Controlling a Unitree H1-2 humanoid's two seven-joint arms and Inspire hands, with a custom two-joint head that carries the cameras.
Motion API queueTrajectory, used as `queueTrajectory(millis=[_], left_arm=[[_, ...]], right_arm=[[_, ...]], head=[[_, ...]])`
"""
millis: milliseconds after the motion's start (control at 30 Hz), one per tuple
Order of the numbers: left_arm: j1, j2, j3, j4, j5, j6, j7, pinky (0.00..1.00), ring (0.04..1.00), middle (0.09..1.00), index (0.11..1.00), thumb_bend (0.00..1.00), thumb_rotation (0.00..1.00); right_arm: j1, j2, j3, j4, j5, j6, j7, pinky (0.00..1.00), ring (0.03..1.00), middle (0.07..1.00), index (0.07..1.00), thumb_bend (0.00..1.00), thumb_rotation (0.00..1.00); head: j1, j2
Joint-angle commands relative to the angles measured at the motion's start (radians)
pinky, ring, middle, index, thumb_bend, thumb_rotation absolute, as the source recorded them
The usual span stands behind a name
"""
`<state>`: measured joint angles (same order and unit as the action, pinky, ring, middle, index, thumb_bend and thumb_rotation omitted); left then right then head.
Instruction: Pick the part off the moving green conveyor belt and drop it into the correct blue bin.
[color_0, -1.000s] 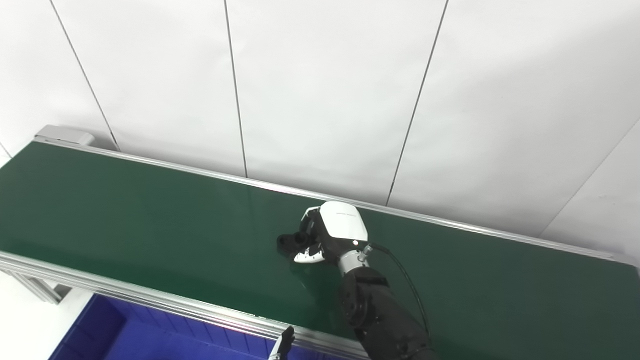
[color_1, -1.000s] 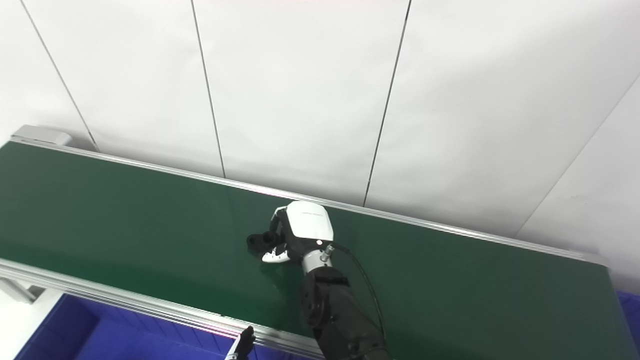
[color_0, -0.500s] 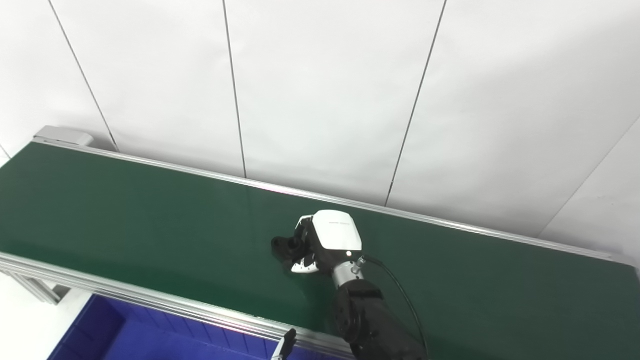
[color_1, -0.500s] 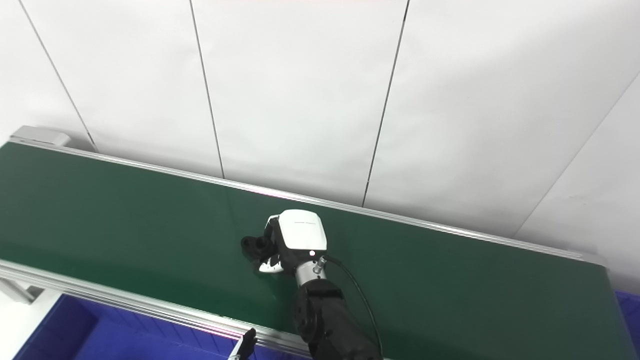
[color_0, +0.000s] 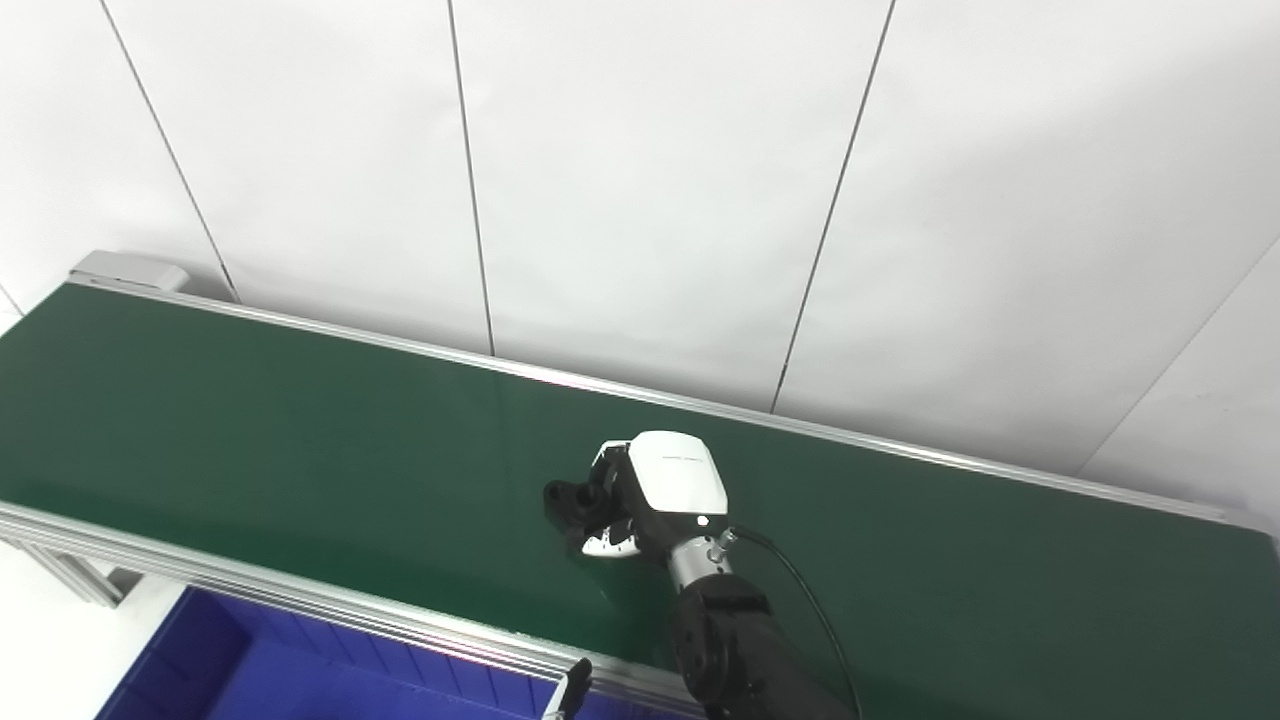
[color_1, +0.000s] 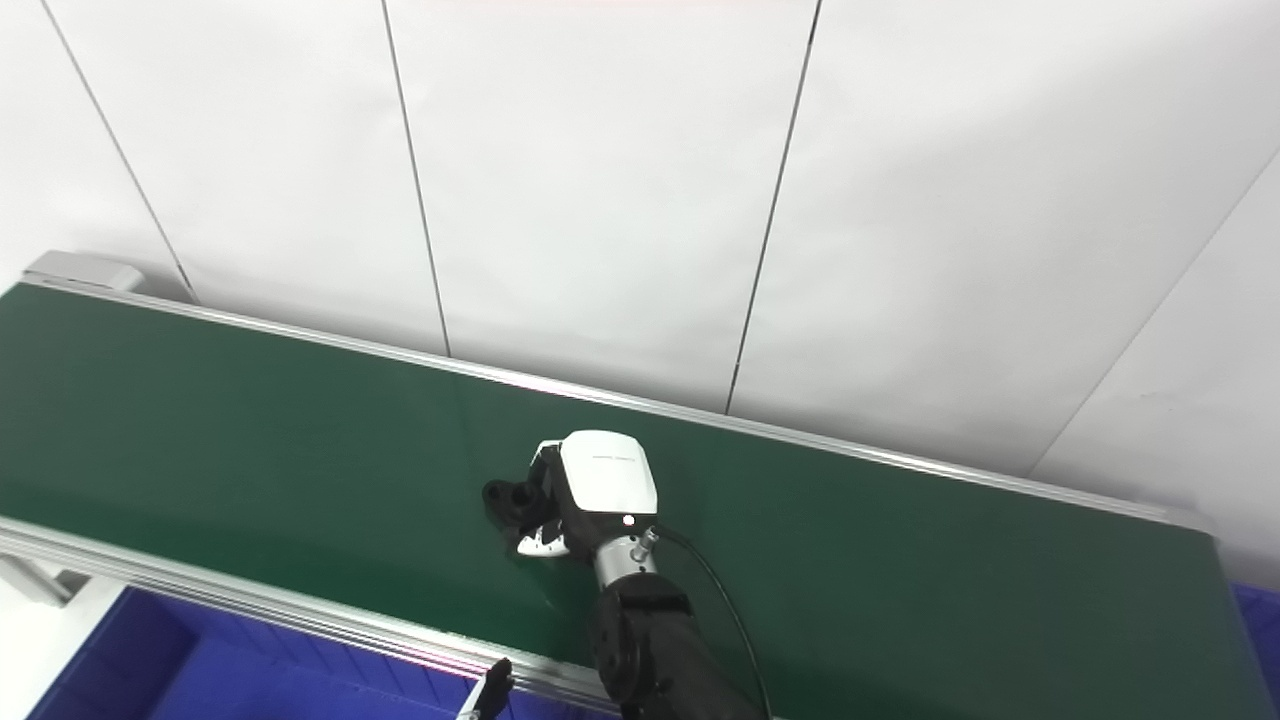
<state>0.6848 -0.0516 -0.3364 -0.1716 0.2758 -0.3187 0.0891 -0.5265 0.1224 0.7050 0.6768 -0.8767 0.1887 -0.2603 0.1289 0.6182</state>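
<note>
A small black part sits at the middle of the green conveyor belt. My right hand, white-backed on a black arm, is shut on it, fingers curled round its right side. The part pokes out to the left of the fingers, low over the belt; whether it touches the belt I cannot tell. Only a thin fingertip of my left hand shows at the bottom edge, in front of the belt's near rail. A blue bin lies below the belt's near edge at the bottom left.
An aluminium rail runs along the belt's near side, and another along the far side against a white panelled wall. A second patch of blue bin shows past the belt's right end.
The right hand, still closed on the black part, has drawn back a little toward the belt's near edge. The left fingertip has stayed put.
</note>
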Motion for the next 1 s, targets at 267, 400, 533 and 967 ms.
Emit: queueTrajectory(millis=[267,400,533,967], left_arm=[[-0.006,-0.050,-0.041,-0.050,-0.040,-0.008,-0.010,1.00,0.999,1.000,1.000,0.46,0.91],[-0.006,-0.040,-0.035,-0.062,-0.051,-0.008,-0.015,1.00,1.000,1.000,1.000,0.48,0.93],[-0.001,-0.026,-0.028,-0.090,-0.073,-0.001,-0.023,1.00,0.997,1.000,1.000,0.48,0.94],[0.019,0.034,0.010,-0.241,-0.177,0.131,-0.079,1.00,1.000,1.000,1.000,0.65,1.00]], right_arm=[[0.094,-0.087,-0.014,-0.347,-0.027,0.031,0.145,0.14,0.197,0.470,0.486,0.53,0.00],[0.132,-0.123,-0.029,-0.524,-0.075,0.078,0.225,0.15,0.211,0.470,0.488,0.52,0.00],[0.177,-0.149,-0.045,-0.688,-0.112,0.119,0.312,0.15,0.215,0.470,0.487,0.52,0.00],[0.385,-0.230,-0.073,-1.096,-0.355,0.112,0.603,0.14,0.199,0.470,0.486,0.52,0.00]], head=[[-0.046,0.021],[-0.078,0.044],[-0.128,0.088],[-0.368,0.227]])
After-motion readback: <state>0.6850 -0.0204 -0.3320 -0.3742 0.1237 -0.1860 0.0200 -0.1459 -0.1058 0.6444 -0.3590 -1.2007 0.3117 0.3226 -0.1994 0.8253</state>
